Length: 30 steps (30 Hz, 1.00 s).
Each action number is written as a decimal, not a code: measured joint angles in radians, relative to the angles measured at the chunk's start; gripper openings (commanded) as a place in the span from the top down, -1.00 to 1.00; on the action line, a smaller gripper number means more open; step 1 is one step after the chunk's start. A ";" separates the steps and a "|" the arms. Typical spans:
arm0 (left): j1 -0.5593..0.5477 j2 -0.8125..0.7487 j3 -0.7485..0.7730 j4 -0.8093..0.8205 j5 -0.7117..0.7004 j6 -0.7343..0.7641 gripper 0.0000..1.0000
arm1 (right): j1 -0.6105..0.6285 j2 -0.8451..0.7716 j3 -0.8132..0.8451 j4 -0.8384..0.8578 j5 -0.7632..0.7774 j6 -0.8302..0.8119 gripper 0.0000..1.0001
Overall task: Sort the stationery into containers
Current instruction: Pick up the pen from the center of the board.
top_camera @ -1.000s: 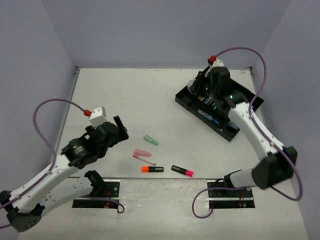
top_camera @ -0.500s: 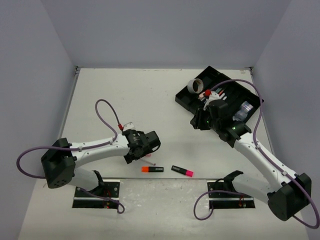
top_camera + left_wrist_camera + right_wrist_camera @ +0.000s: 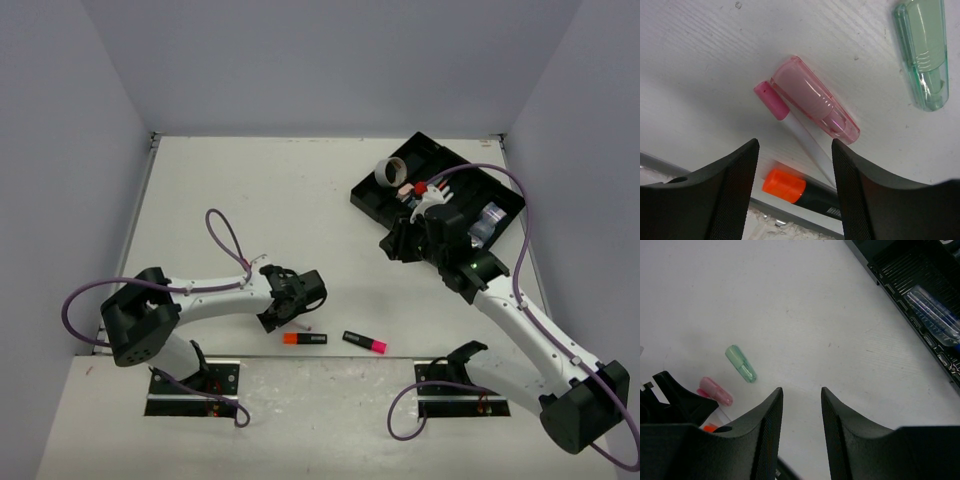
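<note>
A: Where is the left gripper (image 3: 794, 145)?

B: Low over the table (image 3: 250, 190), near the front edge. Its 2 fingers (image 3: 730, 190) stand apart with nothing pinched. A thin white pen (image 3: 790, 122) with a pink cap lies on the table in the gap between them.

A: What lies around the pen?

B: A clear pink case (image 3: 815, 102) is just beside it, touching or nearly so. A clear green case (image 3: 925, 50) sits further off. A black highlighter (image 3: 790, 186) with an orange end lies closer to the table edge, and a 2nd highlighter (image 3: 365, 342), with a pink end, lies to its right.

A: And the right gripper (image 3: 801, 390)?

B: It hangs over bare table beside the black tray (image 3: 362, 194), fingers parted and empty.

A: Where is the tray?

B: At the far right, set at an angle. A grey tape ring (image 3: 390, 172) stands in its left corner.
</note>
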 measured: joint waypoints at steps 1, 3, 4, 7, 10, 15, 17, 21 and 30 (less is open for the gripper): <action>0.000 0.000 -0.007 0.008 -0.001 0.000 -0.18 | 0.000 0.000 0.000 0.000 -0.001 0.000 0.24; 0.000 0.000 -0.016 0.022 -0.001 0.000 -0.11 | 0.000 0.000 0.000 0.001 -0.004 0.000 0.24; 0.000 0.000 -0.018 0.027 -0.001 0.000 -0.11 | 0.000 0.000 0.000 0.002 -0.005 0.000 0.24; 0.000 0.000 -0.022 0.048 -0.003 -0.001 -0.10 | 0.000 0.000 0.000 0.005 -0.011 0.000 0.24; 0.000 0.000 -0.032 0.074 -0.006 0.000 -0.07 | 0.000 0.000 0.000 0.006 -0.018 0.000 0.24; 0.000 0.004 -0.041 0.111 -0.008 0.004 0.06 | 0.000 0.000 0.000 0.006 -0.022 0.000 0.24; 0.001 0.012 -0.041 0.122 -0.008 0.004 0.06 | 0.000 0.000 0.000 0.006 -0.022 -0.001 0.24; 0.007 0.028 -0.041 0.136 -0.008 0.017 0.06 | 0.000 0.000 0.000 0.006 -0.022 -0.001 0.25; 0.033 0.043 -0.030 0.163 -0.007 0.054 0.21 | 0.000 0.000 0.000 0.006 -0.022 -0.001 0.25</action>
